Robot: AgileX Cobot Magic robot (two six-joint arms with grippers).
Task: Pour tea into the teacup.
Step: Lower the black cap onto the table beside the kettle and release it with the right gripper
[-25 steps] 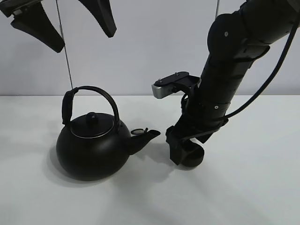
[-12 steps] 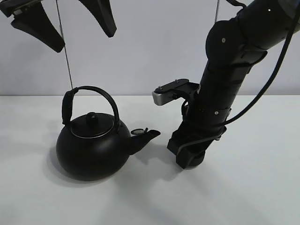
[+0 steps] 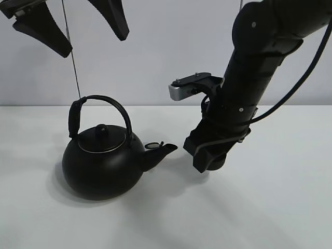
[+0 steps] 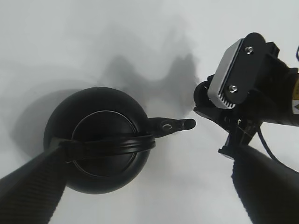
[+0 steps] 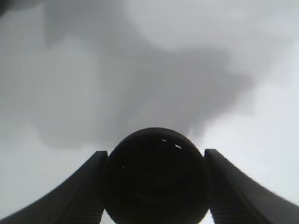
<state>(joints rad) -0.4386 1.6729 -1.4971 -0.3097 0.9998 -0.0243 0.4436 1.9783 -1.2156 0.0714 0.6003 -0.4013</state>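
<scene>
High camera, kettle: we see a round black kettle [image 3: 104, 168] standing upright on the white table [image 3: 290, 207], left of the middle. Its arched handle [image 3: 104, 101] is up and its spout [image 3: 163, 150] points toward the right arm.
High camera, right gripper: the right gripper [image 3: 209, 162] points down just beside the spout tip, apart from it, its jaws pressed on something dark and round.
High camera, teacup: only a dark rounded edge of the teacup [image 3: 219, 162] shows at the gripper's end. We cannot tell whether it rests on the table.
High camera, left gripper: the left gripper [image 3: 93, 44] hangs high above the kettle, fingers wide apart, nothing between them.
Left wrist camera, kettle: from above we see the kettle [image 4: 60, 121], the handle lying across its lid [image 4: 103, 123].
Left wrist camera, left gripper: the left gripper [image 4: 149, 149] is spread wide and holds nothing.
Left wrist camera, teacup: we cannot pick it out under the right arm [image 4: 261, 93].
Right wrist camera, teacup: the teacup [image 5: 156, 186] sits between the two fingers [image 5: 79, 196].
Right wrist camera, right gripper: the right gripper [image 5: 155, 156] is clamped on the teacup, both fingers touching its sides.
Right wrist camera, table: white, with soft grey shadows.
</scene>
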